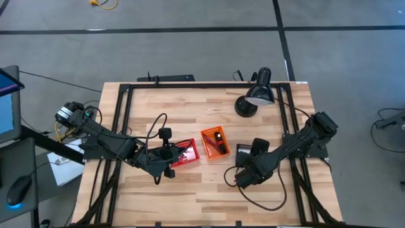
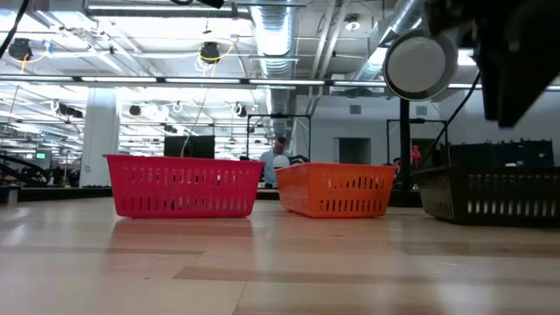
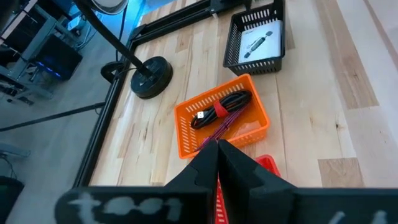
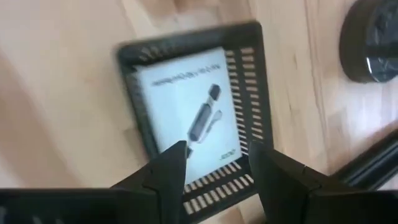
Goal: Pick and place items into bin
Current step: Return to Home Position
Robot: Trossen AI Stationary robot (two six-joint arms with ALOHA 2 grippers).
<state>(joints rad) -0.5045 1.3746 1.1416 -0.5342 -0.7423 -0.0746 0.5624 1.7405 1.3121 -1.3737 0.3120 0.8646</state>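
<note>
White box (image 4: pixel 193 118): lies flat in the black bin (image 4: pixel 254 87), centre-right of the high view.
Black cable (image 3: pixel 221 112): coiled in the orange bin (image 3: pixel 186 142), mid-frame, with the red bin (image 2: pixel 184 185) just beside it on the left.
Right gripper (image 4: pixel 217 150): above the black bin, fingers spread apart.
Left gripper (image 3: pixel 216 149): over the red bin, fingers pressed together.
Lamp (image 1: pixel 256 98): upper right of the table (image 1: pixel 190 196), apart from the bins.
</note>
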